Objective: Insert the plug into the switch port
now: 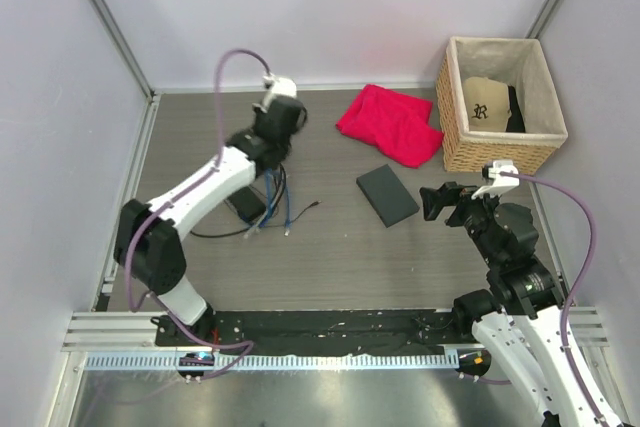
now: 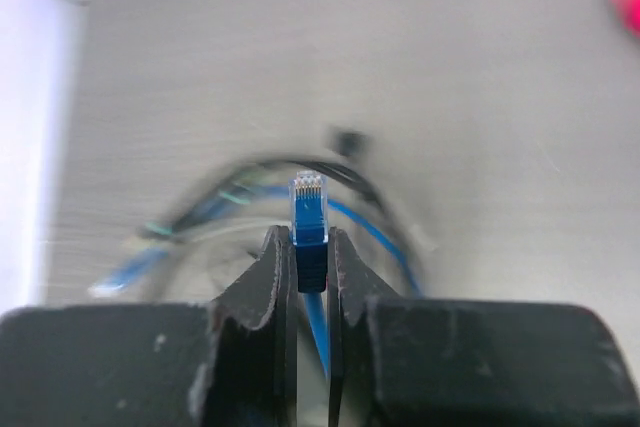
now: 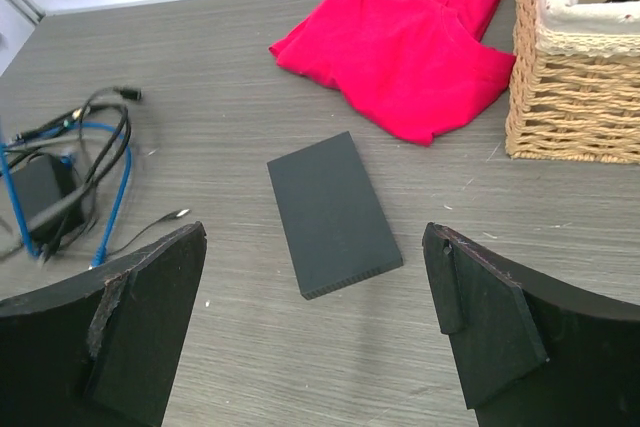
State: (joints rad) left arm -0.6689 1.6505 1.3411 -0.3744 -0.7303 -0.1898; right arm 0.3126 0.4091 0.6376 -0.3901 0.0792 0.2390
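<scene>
Presently on the grey wood-grain table [image 1: 330, 257]:

1. Left gripper [image 2: 308, 247]: black fingers drawn narrow, pinching the blue network plug with a clear tip [image 2: 309, 209] by its rear boot. The plug stands upright between the pads with its contacts pointing away from the wrist. Its blue cable [image 2: 316, 332] runs back between the fingers. The gripper is over the left rear part of the table, above item 4.

2. Right gripper [image 3: 315, 247]: black fingers spread wide, holding nothing, raised over the right side of the table and facing item 3.

3. Flat, thin, dark grey rectangular switch box [image 1: 387, 195]: lying flat near the table's centre-right, turned at an angle, apart from both grippers and well apart from the plug. Its sockets cannot be made out.

4. Loose tangle of black and blue cords [image 1: 275, 209], with a small black power brick [image 1: 246, 205] among them, at left.

5. Crumpled red cloth [image 1: 392, 124]: just behind the switch, its right edge beside item 6.

6. Woven wicker basket with a pale liner [image 1: 500, 152]: right rear corner, containing a beige cap [image 1: 482, 102].
</scene>
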